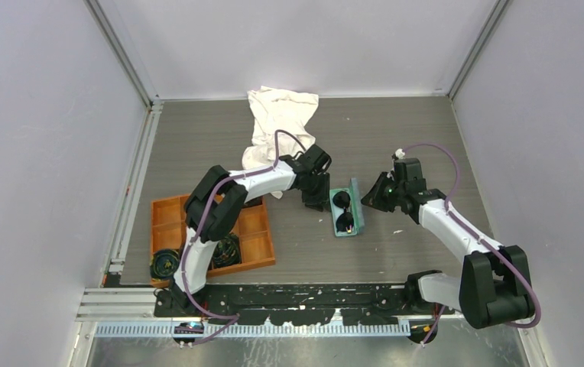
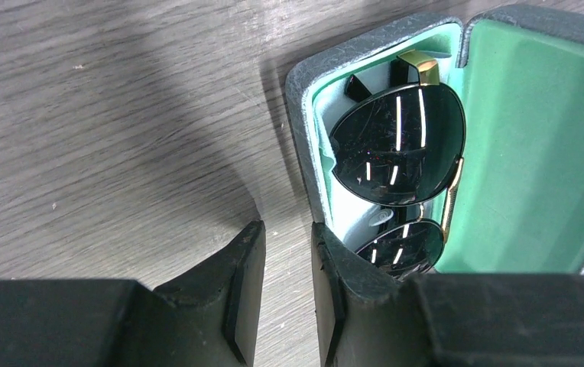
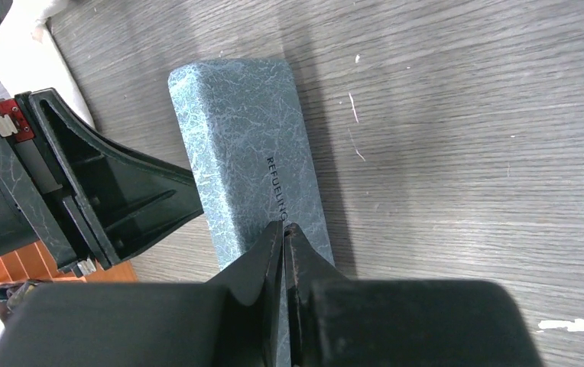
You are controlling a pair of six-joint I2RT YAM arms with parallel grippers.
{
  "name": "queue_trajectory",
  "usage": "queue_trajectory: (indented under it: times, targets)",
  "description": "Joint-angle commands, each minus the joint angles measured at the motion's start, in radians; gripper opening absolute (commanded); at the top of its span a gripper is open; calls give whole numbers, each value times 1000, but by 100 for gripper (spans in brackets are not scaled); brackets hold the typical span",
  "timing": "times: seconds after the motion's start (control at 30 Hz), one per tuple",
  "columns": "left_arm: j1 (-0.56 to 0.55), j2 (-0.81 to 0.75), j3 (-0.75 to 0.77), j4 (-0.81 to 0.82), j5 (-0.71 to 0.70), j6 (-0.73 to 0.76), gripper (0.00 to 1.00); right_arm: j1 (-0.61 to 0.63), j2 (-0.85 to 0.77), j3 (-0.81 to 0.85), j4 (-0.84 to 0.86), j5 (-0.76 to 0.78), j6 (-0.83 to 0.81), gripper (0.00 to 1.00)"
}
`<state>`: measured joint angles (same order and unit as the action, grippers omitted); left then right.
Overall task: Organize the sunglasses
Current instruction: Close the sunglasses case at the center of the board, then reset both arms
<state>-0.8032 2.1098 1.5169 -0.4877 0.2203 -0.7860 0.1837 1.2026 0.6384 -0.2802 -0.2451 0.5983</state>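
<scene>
The sunglasses [image 1: 343, 212] lie folded in the open grey-blue glasses case [image 1: 358, 202], lenses up. In the left wrist view the sunglasses [image 2: 396, 145] rest on the mint lining, with the lid [image 2: 533, 138] standing up behind them. My left gripper [image 1: 317, 200] is beside the case's left wall. Its jaws [image 2: 285, 229] are slightly apart with only bare table between them, and the right finger is against the wall. My right gripper [image 1: 371, 197] is shut and empty, with its tips [image 3: 283, 226] against the lid's outer face [image 3: 243, 130].
A crumpled white cloth [image 1: 277, 122] lies at the back centre. An orange compartment tray [image 1: 267, 238] at the near left holds round black coiled bundles [image 1: 168, 262]. Grey walls enclose the table on three sides.
</scene>
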Motion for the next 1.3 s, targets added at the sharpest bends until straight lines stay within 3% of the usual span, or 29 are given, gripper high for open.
queue_trajectory:
  times: [0.0,0.67,0.97,1.03,1.27]
  targets:
    - [-7,81,9,-22,-42,9,31,18,13,16,50,-38,17,11]
    - [-7,93,21,-34,-35,11,31,163,197,37,156,-2,55,9]
    - [-7,-95,-46,-110,-159,72,32,161,-17,151,-88,165,-69,13]
    - [-4,-170,-66,-134,-194,97,33,160,-70,182,-138,231,-104,25]
    - [26,-534,-157,-181,-329,198,39,146,-200,334,-289,570,-185,80]
